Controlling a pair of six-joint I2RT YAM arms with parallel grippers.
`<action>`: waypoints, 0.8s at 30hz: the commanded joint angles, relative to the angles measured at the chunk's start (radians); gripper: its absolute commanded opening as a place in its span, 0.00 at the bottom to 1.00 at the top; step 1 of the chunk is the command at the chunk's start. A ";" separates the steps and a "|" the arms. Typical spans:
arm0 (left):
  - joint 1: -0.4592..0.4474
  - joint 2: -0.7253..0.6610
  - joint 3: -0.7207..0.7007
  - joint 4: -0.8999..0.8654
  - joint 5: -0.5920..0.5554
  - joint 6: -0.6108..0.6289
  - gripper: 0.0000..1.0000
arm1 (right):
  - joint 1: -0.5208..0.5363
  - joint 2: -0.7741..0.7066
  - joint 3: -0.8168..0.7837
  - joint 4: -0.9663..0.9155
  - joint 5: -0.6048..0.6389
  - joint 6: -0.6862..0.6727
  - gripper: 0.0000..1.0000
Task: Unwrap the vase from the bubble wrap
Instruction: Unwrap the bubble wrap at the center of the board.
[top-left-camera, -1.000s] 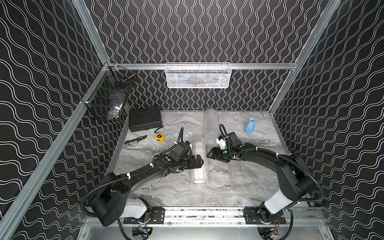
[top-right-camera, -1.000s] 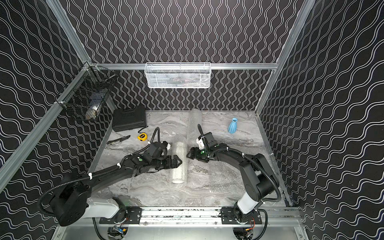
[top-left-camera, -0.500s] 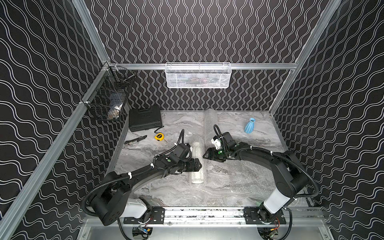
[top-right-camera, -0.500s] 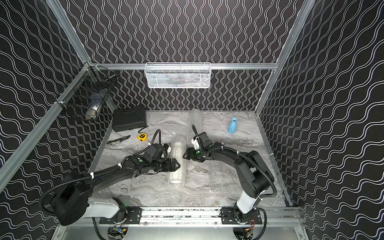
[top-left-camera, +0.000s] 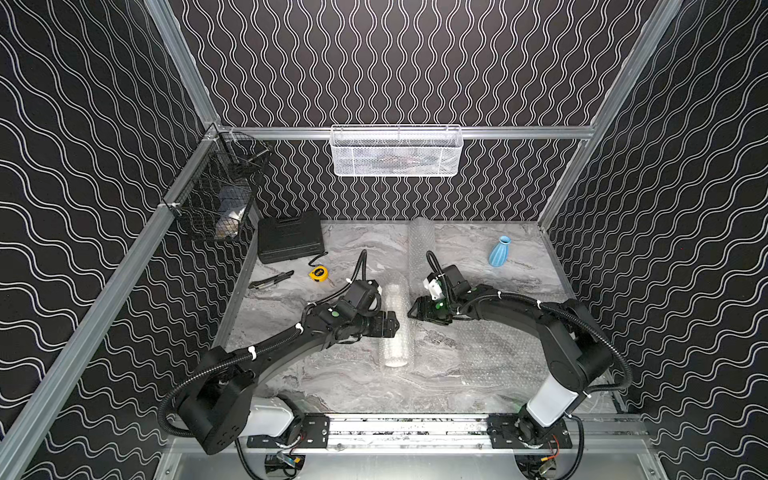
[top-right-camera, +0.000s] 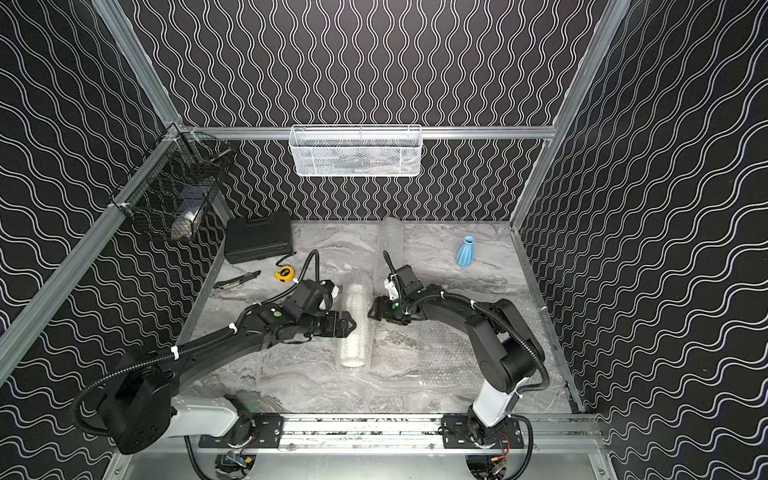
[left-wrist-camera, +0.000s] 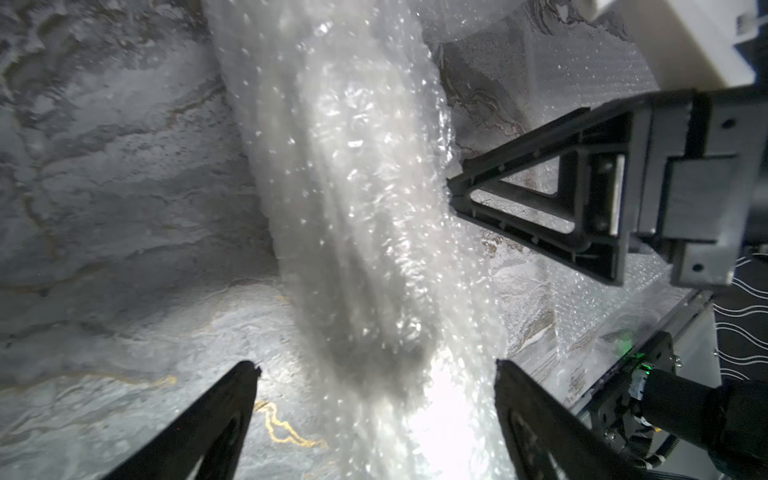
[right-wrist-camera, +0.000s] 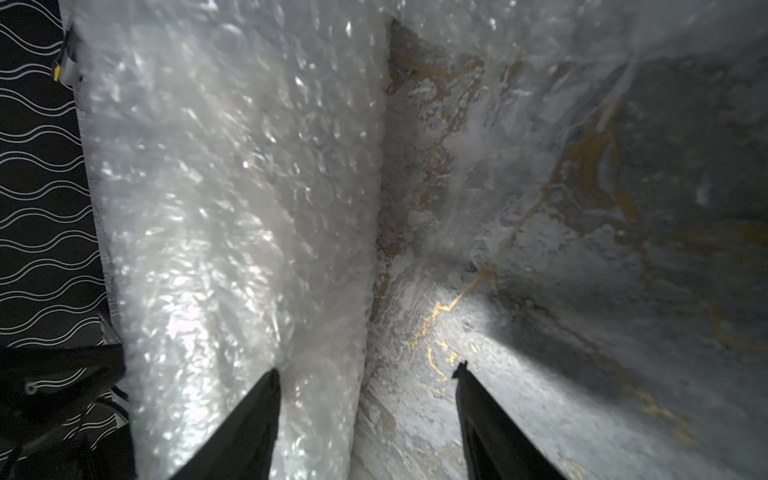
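Note:
A long roll of bubble wrap (top-left-camera: 397, 320) (top-right-camera: 356, 324) lies on the marble table; what it holds does not show. My left gripper (top-left-camera: 392, 326) (left-wrist-camera: 374, 365) is open and straddles the roll (left-wrist-camera: 353, 208) from its left, with a gap at one fingertip. On the roll's other side my right gripper (top-left-camera: 413, 309) (right-wrist-camera: 365, 369) is open too, one finger over the roll's (right-wrist-camera: 232, 208) edge and one over the table. In the left wrist view its fingertip (left-wrist-camera: 453, 189) touches the wrap. A bare blue vase (top-left-camera: 498, 251) (top-right-camera: 465, 251) stands at the back right.
Flat bubble wrap sheets lie front right (top-left-camera: 490, 345) and in a strip at the back (top-left-camera: 422, 245). A black case (top-left-camera: 289, 241), yellow tape measure (top-left-camera: 318, 273) and knife (top-left-camera: 271, 280) sit back left. A black wire basket (top-left-camera: 216, 203) and white mesh basket (top-left-camera: 397, 151) hang on the walls.
My right gripper has moved left, up against the roll's side. The left gripper has stayed at the roll, shifting only slightly. The roll has barely moved.

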 joint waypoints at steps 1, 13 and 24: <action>0.051 -0.004 0.003 -0.015 0.011 0.061 0.92 | 0.001 0.000 0.010 -0.016 0.025 0.002 0.66; 0.188 0.121 -0.031 0.242 0.374 0.022 0.89 | 0.002 -0.006 0.036 -0.037 0.019 -0.010 0.67; 0.194 0.208 -0.018 0.291 0.339 -0.016 0.88 | 0.001 -0.012 0.045 -0.040 0.013 -0.011 0.67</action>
